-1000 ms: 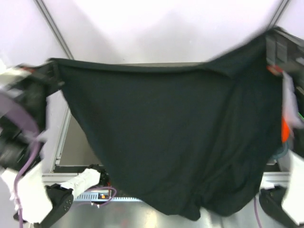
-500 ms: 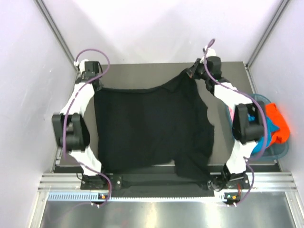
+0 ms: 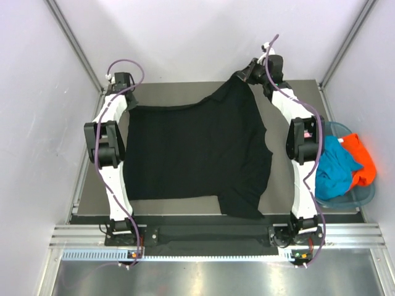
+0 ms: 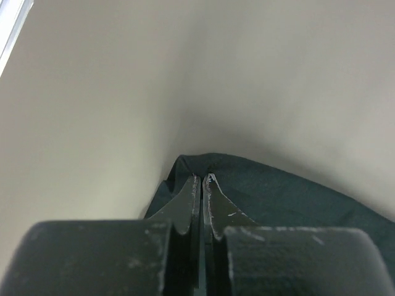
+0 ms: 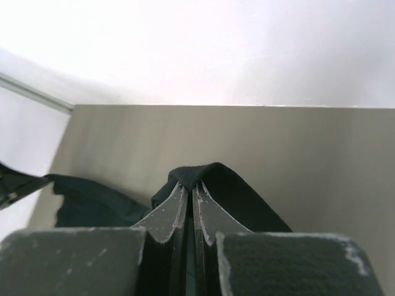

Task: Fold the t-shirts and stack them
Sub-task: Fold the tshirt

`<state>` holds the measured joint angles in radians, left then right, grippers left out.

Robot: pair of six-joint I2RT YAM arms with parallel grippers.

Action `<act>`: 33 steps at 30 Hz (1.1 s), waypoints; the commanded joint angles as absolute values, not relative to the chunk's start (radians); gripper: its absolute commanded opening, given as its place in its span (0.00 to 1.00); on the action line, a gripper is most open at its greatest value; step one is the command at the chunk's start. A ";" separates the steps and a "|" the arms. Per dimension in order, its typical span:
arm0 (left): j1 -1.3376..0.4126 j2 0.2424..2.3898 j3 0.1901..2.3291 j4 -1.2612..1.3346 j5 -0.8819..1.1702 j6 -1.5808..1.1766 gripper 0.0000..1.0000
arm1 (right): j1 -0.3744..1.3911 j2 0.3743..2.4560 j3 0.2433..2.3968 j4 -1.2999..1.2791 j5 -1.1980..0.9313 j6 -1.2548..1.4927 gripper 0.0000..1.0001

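At the far left, the left gripper (image 3: 128, 102) was clamped on the far-left corner of the black shirt (image 3: 191, 154), its fingers pressed together over a pinch of cloth low on the table (image 3: 185, 91). The black shirt lay spread across the middle, flat along its left side but bunched and doubled over along its right edge, down to the near edge of the table. The right gripper (image 3: 242, 75) pinched the far-right corner and held it slightly raised (the cloth peaked there like a tent). Well to the right, a basket (image 3: 368, 198) held more, among them a teal shirt (image 3: 333, 169) and an orange shirt (image 3: 361, 157). The step looked like spreading before folding. Doing it well would mean lowering both corners evenly, drawing them apart to take up slack, and easing the right side outward so the bunched edge unrolled before either grip let go.
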<state>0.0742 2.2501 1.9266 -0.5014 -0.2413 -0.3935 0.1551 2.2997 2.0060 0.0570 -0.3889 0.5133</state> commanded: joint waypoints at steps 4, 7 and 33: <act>0.092 2.168 1.945 -0.612 -0.186 -0.388 0.00 | 0.141 2.171 1.968 -0.129 -0.428 0.607 0.00; 0.097 2.094 1.872 -0.632 -0.181 -0.385 0.00 | 0.141 2.081 1.884 -0.259 -0.439 0.609 0.00; 0.172 1.847 1.493 -0.839 -0.138 -0.388 0.00 | 0.104 1.632 1.292 -0.650 -0.428 0.462 0.00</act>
<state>0.1696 1.9217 1.5391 -0.8219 -0.1501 -0.3809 0.1120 1.7073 1.3174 -0.6468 -0.4313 0.5007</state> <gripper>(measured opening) 0.019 0.011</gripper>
